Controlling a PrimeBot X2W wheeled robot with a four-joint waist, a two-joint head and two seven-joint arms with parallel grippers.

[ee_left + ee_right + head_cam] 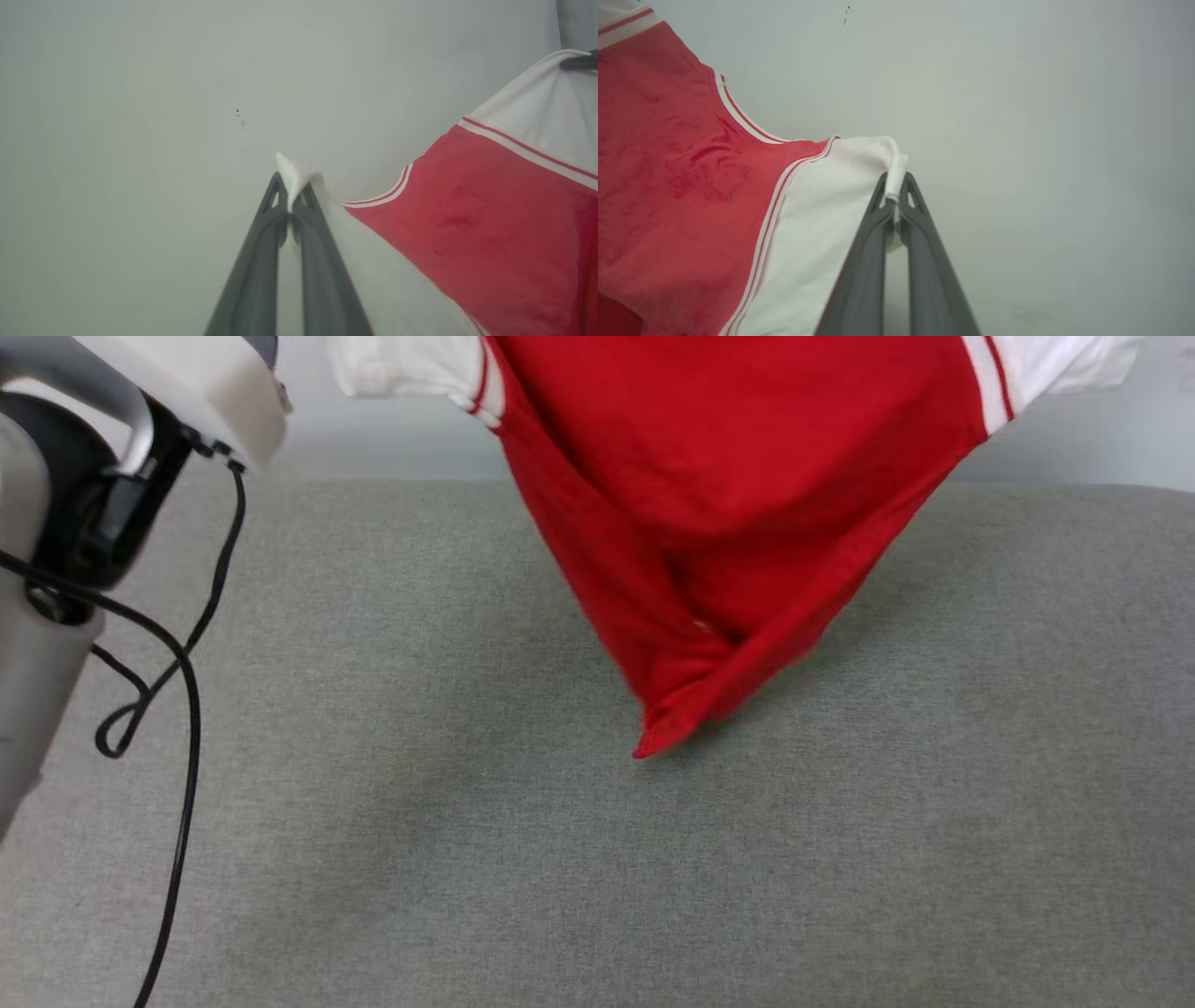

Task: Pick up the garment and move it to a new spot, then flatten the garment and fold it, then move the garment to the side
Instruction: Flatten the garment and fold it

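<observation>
The garment (pixel 728 495), a red jersey T-shirt with white sleeves and striped trim, hangs in the air over the grey table (pixel 467 859); its lower red corner just reaches the surface near the middle. In the left wrist view my left gripper (pixel 290 196) is shut on a white sleeve edge of the garment (pixel 490 224), which stretches away to the right. My right gripper (pixel 894 191) is shut on the other white sleeve of the garment (pixel 691 186), and the red body spreads to the left. The lettering is not visible.
My left arm's pale casing (pixel 140 420) with a looping black cable (pixel 177 691) fills the upper left of the head view. A pale wall (pixel 187 93) stands behind the table. The grey cloth-covered surface stretches wide around the hanging hem.
</observation>
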